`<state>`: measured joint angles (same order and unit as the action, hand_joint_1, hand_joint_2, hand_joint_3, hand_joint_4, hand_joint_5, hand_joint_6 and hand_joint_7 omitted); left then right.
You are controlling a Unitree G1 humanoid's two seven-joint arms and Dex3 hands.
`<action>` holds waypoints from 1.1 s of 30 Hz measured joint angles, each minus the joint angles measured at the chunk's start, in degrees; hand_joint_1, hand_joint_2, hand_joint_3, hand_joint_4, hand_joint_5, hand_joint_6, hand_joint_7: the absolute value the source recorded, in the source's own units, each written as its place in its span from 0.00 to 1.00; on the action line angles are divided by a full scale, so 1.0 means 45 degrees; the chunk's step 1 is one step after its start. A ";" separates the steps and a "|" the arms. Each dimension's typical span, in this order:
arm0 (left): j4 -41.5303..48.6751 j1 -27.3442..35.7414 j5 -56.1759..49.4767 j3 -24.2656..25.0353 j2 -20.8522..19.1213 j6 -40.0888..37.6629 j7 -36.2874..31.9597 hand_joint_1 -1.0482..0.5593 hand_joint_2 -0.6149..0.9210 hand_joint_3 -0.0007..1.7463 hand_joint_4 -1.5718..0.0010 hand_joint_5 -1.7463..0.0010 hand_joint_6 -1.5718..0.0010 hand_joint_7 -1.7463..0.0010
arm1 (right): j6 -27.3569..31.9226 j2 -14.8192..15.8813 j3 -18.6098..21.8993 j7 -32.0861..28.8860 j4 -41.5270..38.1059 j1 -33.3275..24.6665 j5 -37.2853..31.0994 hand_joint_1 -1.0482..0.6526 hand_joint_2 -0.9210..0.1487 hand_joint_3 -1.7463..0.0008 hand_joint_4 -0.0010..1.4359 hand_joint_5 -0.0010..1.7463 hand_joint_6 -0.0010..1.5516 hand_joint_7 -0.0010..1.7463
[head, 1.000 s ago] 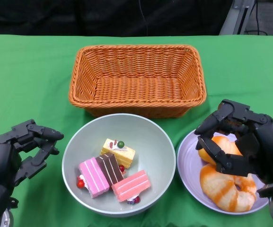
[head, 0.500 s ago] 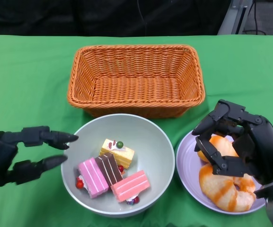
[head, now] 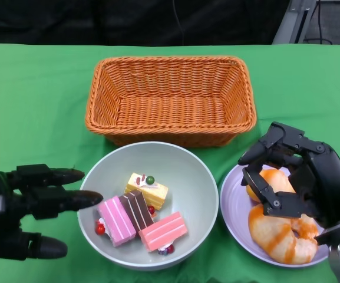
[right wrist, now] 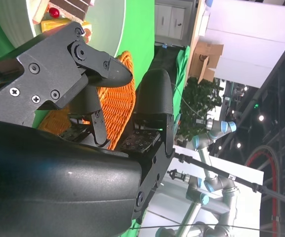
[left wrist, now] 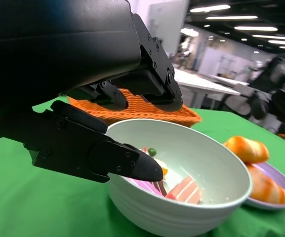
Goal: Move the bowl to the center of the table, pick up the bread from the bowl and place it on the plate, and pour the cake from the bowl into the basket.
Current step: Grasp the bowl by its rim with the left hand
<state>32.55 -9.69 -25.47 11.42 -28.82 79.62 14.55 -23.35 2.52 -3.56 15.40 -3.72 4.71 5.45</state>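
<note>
- Head view: green cloth (head: 34, 106) covers the table. Wicker basket (head: 171, 99) stands at centre back, with nothing in it.
- Head view: grey bowl (head: 196, 177) sits just in front of the basket, near the table's middle. It holds four cake (head: 140, 217) slices: one yellow, one brown and two pink, with small red and green decorations.
- Head view: lilac plate (head: 233, 203) lies just right of the bowl. Two pieces of bread (head: 284, 233) rest on it, one nearer the basket, one nearer the robot.
- Head view: left hand (head: 22, 206) is at the bowl's left side, fingers spread and grasping nothing; one fingertip lies at or over the rim, contact cannot be told.
- Head view: right hand (head: 302, 180) hangs over the plate, fingers curved above the bread with gaps between them; whether they touch the bread cannot be told.
- Right wrist view: right hand (right wrist: 98, 98) fills the picture, fingers apart, nothing seen between them. Part of the basket (right wrist: 120, 103) and a sliver of the bowl (right wrist: 105, 24) with cake show beyond.
- Left wrist view: left hand (left wrist: 102, 118) is released; one finger reaches over the bowl's (left wrist: 191, 207) rim and the others are clear of the bowl. Cake (left wrist: 184, 187) lies inside, the basket (left wrist: 142, 108) stands behind, and bread (left wrist: 258, 168) lies on the plate (left wrist: 270, 203) beyond.
</note>
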 measured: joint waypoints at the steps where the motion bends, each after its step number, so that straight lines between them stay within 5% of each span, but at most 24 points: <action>1: 0.0013 -0.0055 -0.0455 0.0176 0.0026 0.0268 -0.0312 0.32 1.00 0.01 0.59 0.96 0.53 0.97 | 0.0062 -0.0004 0.0000 -0.0030 0.0000 0.0003 -0.0007 0.59 0.40 0.41 0.44 0.86 0.43 0.69; 12: 0.0062 -0.0328 -0.5494 0.0441 0.0371 0.0945 -0.4069 0.33 1.00 0.05 0.49 0.95 0.46 0.98 | 0.0227 -0.0086 -0.0013 -0.0105 -0.0038 0.0024 -0.0033 0.58 0.41 0.41 0.45 0.86 0.43 0.69; 24: -0.0178 -0.0780 -0.8913 -0.2871 -0.1040 -0.1096 -0.9148 0.35 1.00 0.07 0.43 0.94 0.41 0.99 | 0.0213 -0.0157 -0.0117 -0.0124 -0.0015 0.0028 -0.0116 0.57 0.41 0.42 0.46 0.86 0.44 0.69; 33: -0.1414 -0.0787 -0.8547 -0.4713 -0.1774 -0.2819 -0.9449 0.34 1.00 0.08 0.39 0.92 0.40 0.99 | 0.0126 -0.0301 -0.0264 -0.0147 -0.0014 0.0027 -0.0252 0.57 0.41 0.41 0.46 0.85 0.44 0.69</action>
<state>26.19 -13.23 -63.94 -9.79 -36.80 66.94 -27.97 -22.78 1.17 -4.74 14.73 -3.79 4.84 4.31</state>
